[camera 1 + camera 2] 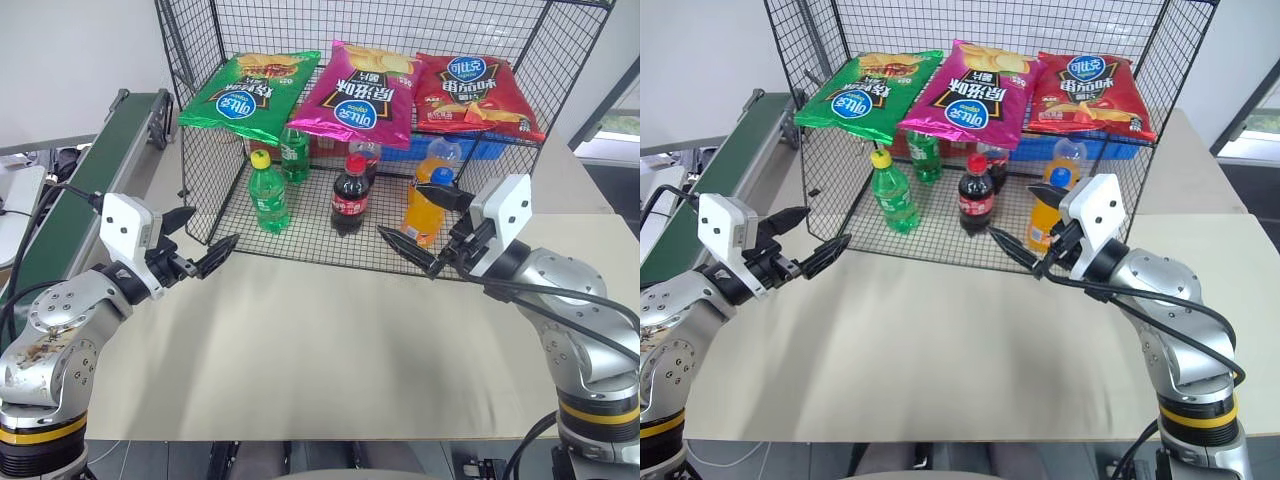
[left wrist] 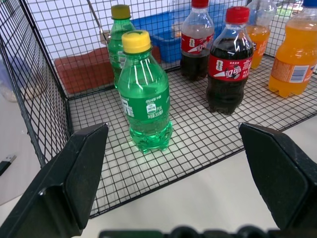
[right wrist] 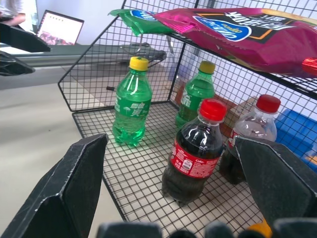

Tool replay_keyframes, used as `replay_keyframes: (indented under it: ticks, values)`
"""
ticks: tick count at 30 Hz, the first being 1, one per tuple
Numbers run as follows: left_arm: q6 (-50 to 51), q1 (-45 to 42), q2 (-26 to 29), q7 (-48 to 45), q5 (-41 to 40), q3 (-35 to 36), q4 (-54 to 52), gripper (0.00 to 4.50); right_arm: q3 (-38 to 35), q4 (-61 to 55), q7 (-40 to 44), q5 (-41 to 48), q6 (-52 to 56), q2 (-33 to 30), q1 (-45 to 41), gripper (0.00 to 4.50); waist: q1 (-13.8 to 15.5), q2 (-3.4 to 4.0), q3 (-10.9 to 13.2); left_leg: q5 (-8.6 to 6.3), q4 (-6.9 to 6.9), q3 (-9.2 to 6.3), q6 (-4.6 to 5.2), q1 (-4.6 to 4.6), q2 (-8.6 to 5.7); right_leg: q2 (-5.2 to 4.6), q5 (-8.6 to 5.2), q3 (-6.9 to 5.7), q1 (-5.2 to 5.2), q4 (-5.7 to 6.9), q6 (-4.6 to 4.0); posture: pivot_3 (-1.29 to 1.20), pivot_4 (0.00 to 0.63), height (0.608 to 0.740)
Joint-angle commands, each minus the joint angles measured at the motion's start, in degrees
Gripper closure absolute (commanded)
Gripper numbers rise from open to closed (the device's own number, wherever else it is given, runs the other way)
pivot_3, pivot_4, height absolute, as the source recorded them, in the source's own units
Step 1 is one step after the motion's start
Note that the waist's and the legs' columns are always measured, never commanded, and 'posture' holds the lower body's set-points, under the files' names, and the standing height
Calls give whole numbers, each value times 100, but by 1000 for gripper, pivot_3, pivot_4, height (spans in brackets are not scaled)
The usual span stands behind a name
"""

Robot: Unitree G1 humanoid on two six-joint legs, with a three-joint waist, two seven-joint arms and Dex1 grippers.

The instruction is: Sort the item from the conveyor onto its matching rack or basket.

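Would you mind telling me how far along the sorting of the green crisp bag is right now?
Done, it seems: the green crisp bag lies on the upper shelf of the black wire rack, beside the magenta bag. In hand: nothing; the left gripper and the right gripper are both open and empty before the rack. Left: nothing visible on the conveyor.

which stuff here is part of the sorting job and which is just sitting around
Part of the job:
- green crisp bag, on the upper shelf
- conveyor
- black wire rack
- left gripper and right gripper, both open and empty

Just sitting there:
- magenta bag
- red bag
- green bottles
- cola bottle
- orange bottle
- blue tray
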Motion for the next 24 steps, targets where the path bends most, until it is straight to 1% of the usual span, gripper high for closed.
replay_keyframes:
  ticks: [1,11,16,24]
  values:
    - [48,-134,-51,221,-183,258,-237,26,-120,-278,-132,115,19,23,-178,0,-2,0,0,0,0,0,0,0,0,0,0,0,0,0,0,0,150,740]
    - [259,-544,-296,858,-707,489,-434,26,-99,-239,-342,43,-68,157,-377,0,11,0,0,0,2,0,0,-2,0,-1,0,0,0,1,0,0,150,740]
    - [355,-578,-388,1113,-891,476,-613,26,-99,-277,-430,41,-103,260,-405,0,3,0,0,0,3,-1,0,-1,0,0,0,0,0,3,0,0,150,740]
    - [324,-526,-393,1204,-894,408,-625,26,-84,-284,-455,-17,-223,324,-387,0,7,0,0,0,4,-2,0,-2,0,0,0,0,0,3,0,0,150,740]
